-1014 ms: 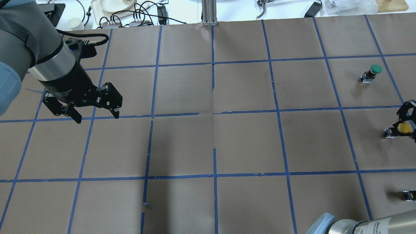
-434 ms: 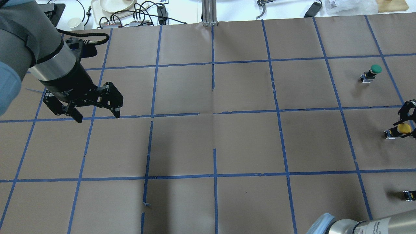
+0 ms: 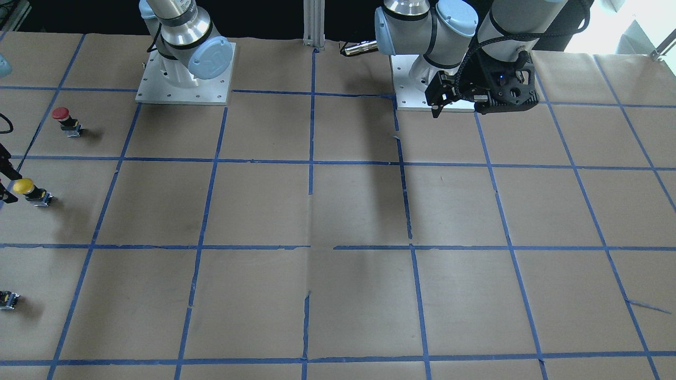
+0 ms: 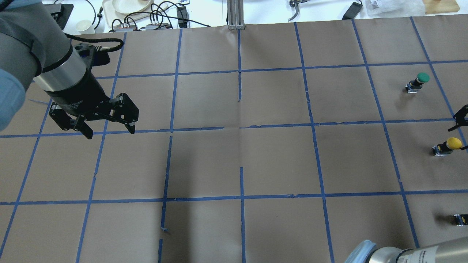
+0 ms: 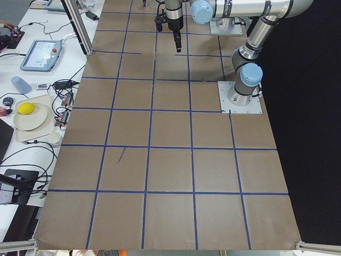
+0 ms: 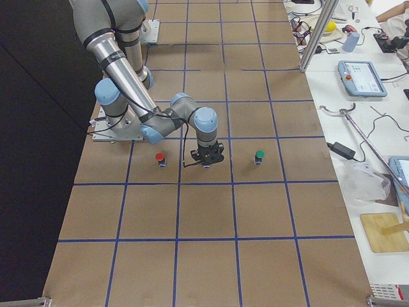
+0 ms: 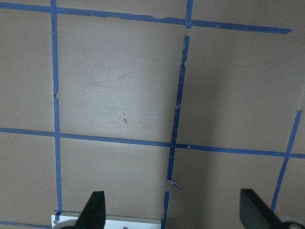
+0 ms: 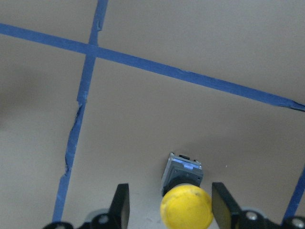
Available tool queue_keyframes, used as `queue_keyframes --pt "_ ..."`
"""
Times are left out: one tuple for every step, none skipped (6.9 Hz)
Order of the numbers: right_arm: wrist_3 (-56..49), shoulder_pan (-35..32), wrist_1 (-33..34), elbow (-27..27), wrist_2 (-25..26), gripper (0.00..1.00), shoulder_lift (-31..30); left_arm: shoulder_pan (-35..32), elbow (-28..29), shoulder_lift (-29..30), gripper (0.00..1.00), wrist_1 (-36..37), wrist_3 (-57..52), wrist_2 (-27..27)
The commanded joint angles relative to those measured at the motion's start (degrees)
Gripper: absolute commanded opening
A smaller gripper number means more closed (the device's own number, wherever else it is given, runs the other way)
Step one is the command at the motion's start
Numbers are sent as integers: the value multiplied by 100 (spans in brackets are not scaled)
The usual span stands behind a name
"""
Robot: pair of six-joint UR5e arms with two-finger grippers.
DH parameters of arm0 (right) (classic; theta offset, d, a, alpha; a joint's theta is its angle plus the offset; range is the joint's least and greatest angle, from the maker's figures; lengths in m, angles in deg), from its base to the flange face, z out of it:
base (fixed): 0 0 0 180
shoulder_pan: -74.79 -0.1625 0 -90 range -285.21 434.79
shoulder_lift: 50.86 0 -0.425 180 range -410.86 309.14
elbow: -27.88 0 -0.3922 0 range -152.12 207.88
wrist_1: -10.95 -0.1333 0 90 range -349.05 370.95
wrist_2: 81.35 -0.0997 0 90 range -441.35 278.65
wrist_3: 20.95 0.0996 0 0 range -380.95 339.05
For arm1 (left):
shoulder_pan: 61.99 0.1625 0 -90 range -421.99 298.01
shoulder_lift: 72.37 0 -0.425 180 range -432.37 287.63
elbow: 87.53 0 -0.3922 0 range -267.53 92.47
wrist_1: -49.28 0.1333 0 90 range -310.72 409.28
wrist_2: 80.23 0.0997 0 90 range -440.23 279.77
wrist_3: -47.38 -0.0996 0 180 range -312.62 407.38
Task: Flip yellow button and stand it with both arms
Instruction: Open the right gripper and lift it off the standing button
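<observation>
The yellow button (image 4: pixel 453 143) stands upright on its grey-black block at the table's right edge, cap up. It also shows in the front view (image 3: pixel 24 186) and the right wrist view (image 8: pixel 186 209). My right gripper (image 8: pixel 171 207) is open, one finger on each side of the cap and not touching it. Only its fingers (image 4: pixel 460 117) show in the overhead view. In the right side view the gripper (image 6: pixel 206 157) hides the button. My left gripper (image 4: pixel 109 133) is open and empty, hanging above the table's left part, far from the button. It also shows in the front view (image 3: pixel 457 108).
A green-capped button (image 4: pixel 423 77) stands beyond the yellow one and a red-capped one (image 3: pixel 60 113) on its robot side. Small contact blocks show at the frame edges (image 4: pixel 460 219) (image 3: pixel 8 299). Cables, a plate and a cup (image 4: pixel 83 25) lie past the far edge.
My right gripper, which closely framed the yellow cap, has drawn back to the right and its fingers stand wider apart. The button stays standing. The left arm has hardly moved.
</observation>
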Motion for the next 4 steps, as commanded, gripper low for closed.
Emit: queue_keyframes --pt "-46 -180 -1080 885 100 82 -175 -8 -43 -5 100 -18 -7 12" --pt "-47 -356 -1588 1325 109 90 -315 -8 -69 -5 100 -18 2 4" --pt "-125 -610 -2020 1877 170 99 -439 -8 -174 -58 100 -9 -7 30" --pt "-117 -1039 -2529 2422 380 99 -509 -8 -218 -49 100 17 -7 47"
